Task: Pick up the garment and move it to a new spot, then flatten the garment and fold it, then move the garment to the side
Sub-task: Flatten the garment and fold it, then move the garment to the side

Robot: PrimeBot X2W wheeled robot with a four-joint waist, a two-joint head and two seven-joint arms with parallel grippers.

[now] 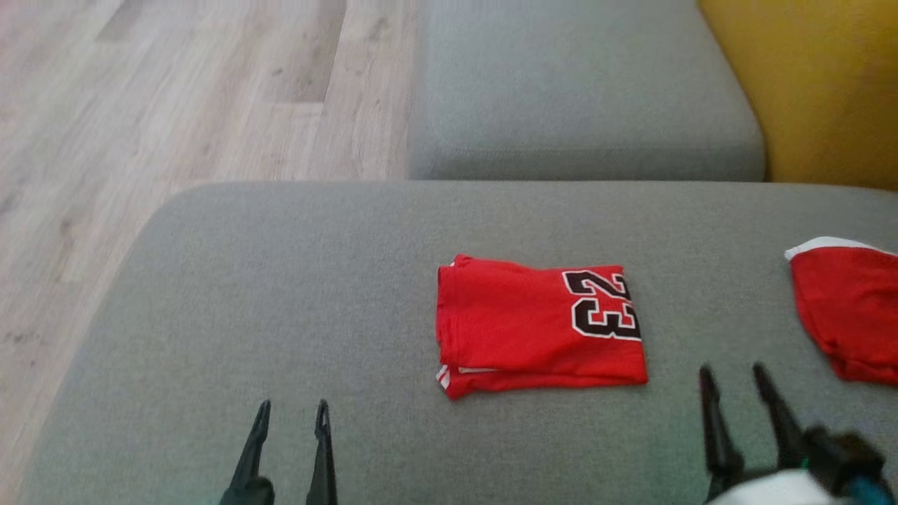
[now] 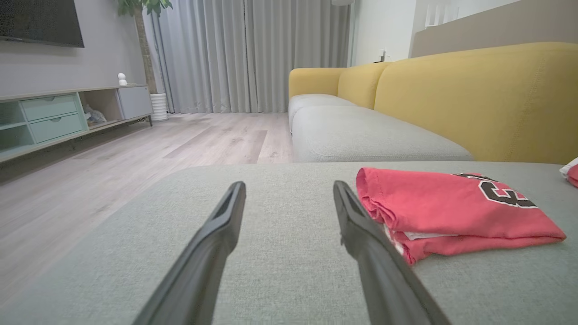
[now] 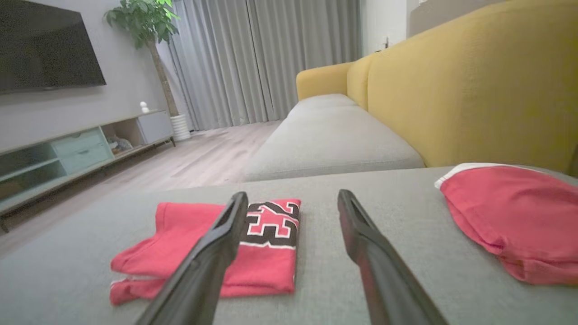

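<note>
On grey cushion (image 1: 280, 280): folded red garment (image 1: 519, 322) lies flat | left gripper (image 1: 293, 405) wide | right gripper (image 1: 732, 369) wide | neither touches garment

Soft, even indoor light, faint shadows; head view grainy, right end effector (image 1: 732, 369) blurred at base; wrist views edge-bowed.

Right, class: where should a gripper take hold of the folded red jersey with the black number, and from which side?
Probably the near edge of the folded red jersey, approached from the robot's side by the open right gripper: the layers stack there, so one pinch catches them all.
</note>
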